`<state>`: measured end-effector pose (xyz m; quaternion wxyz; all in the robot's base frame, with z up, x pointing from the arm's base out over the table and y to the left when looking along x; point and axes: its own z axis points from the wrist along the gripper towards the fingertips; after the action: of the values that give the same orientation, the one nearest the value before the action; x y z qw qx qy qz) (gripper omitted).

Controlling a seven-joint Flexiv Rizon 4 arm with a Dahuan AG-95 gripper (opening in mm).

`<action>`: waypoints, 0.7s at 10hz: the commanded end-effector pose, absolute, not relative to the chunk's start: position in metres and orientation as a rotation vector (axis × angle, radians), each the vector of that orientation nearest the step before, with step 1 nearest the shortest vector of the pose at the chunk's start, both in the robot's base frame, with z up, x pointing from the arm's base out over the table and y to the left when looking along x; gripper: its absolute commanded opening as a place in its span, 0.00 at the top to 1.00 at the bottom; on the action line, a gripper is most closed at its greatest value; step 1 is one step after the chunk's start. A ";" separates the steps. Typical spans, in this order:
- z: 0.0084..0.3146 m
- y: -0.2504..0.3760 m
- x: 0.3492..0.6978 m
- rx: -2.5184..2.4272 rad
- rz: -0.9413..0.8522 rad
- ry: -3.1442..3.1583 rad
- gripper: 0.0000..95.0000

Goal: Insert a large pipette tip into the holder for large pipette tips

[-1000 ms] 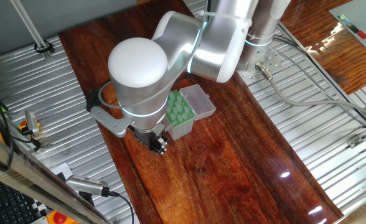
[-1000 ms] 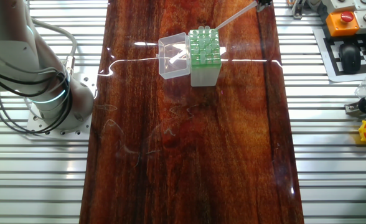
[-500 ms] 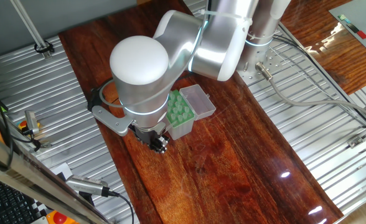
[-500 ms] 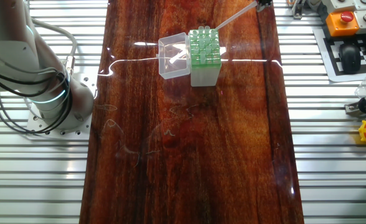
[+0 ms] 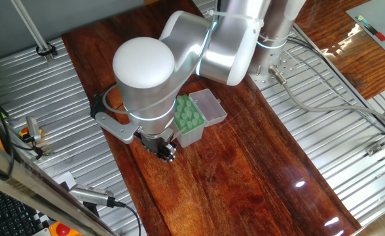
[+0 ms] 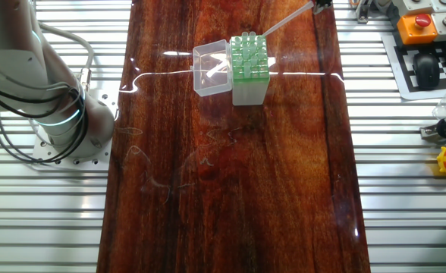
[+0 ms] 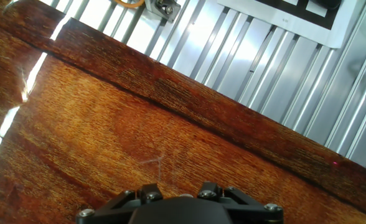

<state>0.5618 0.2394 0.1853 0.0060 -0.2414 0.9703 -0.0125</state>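
Observation:
The holder for large pipette tips (image 6: 248,59) stands on the wooden table with its green perforated top up and its clear lid (image 6: 211,68) open to one side. It also shows in the one fixed view (image 5: 187,119), partly behind the arm. The large pipette tip (image 6: 285,20) is a thin pale cone slanting down, its narrow end just above the holder's far corner. My gripper (image 6: 319,4) is at the frame's top edge and is shut on the tip's wide end. In the one fixed view the gripper (image 5: 167,153) hangs beside the holder. The hand view shows no tip.
The table's far edge (image 7: 233,121) runs next to ribbed metal decking (image 7: 282,74). A keyboard, an orange stop button (image 6: 419,23) and small parts lie on the decking to the side. The arm's base (image 6: 52,114) stands at the table's other side.

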 end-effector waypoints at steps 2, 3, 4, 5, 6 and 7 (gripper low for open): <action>0.185 0.239 0.562 -0.756 -0.048 3.045 0.60; 0.185 0.239 0.562 -0.760 -0.048 3.045 0.60; 0.185 0.239 0.562 -0.768 -0.047 3.042 0.60; 0.185 0.239 0.562 -0.772 -0.044 3.041 0.60; 0.185 0.239 0.562 -0.772 -0.044 3.041 0.60; 0.185 0.239 0.562 -0.773 -0.042 3.041 0.60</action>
<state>0.5613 0.2389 0.1855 0.0022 -0.2466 0.9690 -0.0138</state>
